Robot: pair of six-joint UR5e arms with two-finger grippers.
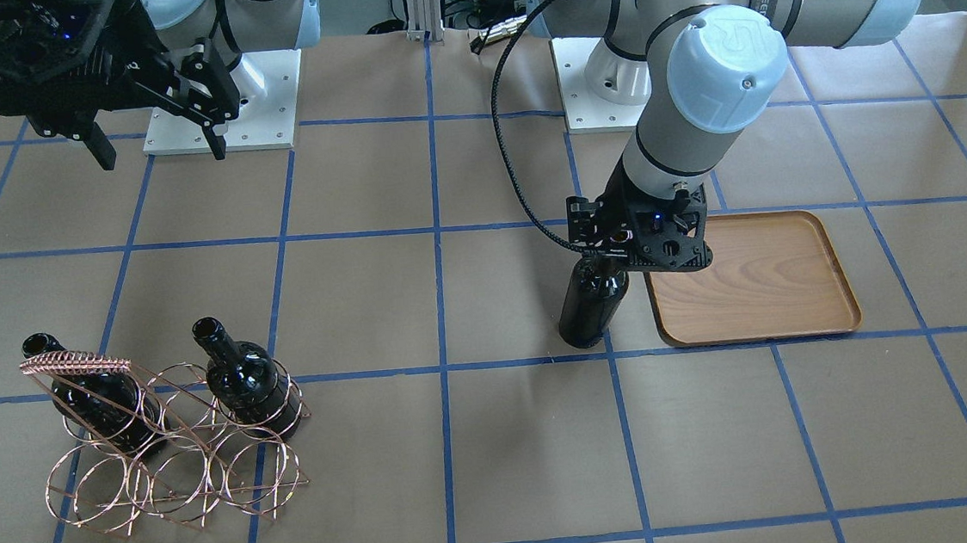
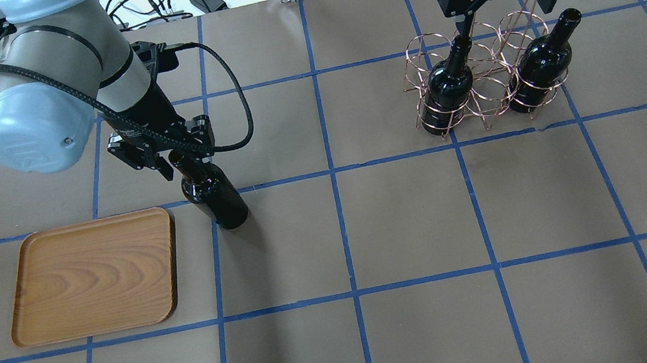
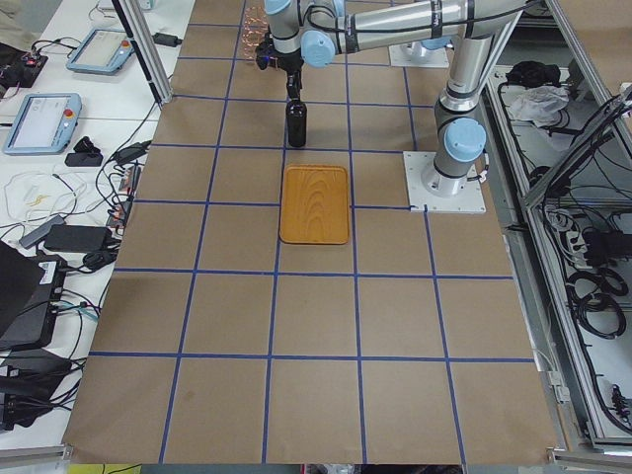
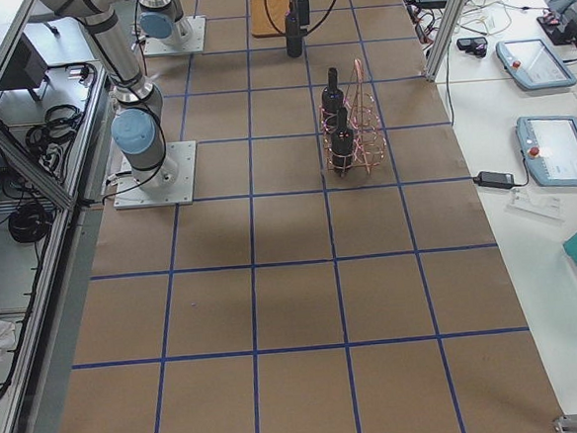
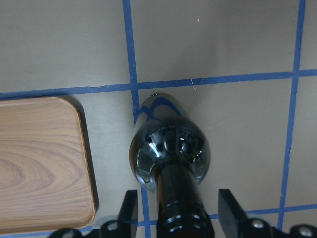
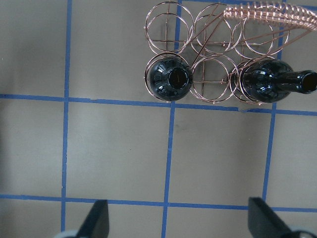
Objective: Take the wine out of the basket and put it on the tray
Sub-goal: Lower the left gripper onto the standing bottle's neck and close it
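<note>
A dark glass wine bottle (image 2: pixel 214 193) stands on the table (image 2: pixel 409 220), just beside the rectangular wooden tray (image 2: pixel 93 276). Well apart to the robot's right, a copper wire basket (image 2: pixel 487 93) holds two more bottles (image 2: pixel 451 88) (image 2: pixel 541 69).

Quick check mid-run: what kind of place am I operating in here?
Most likely a robotics lab test cell: a brown table gridded with blue tape, two arms bolted to base plates, and teach pendants with loose cabling on side benches.

Bright, even light from above throws soft, faint shadows on the counter (image 2: pixel 409 220). White glints speckle the glossy shoulder of the wine (image 5: pixel 168 148). All views are sharp.
</note>
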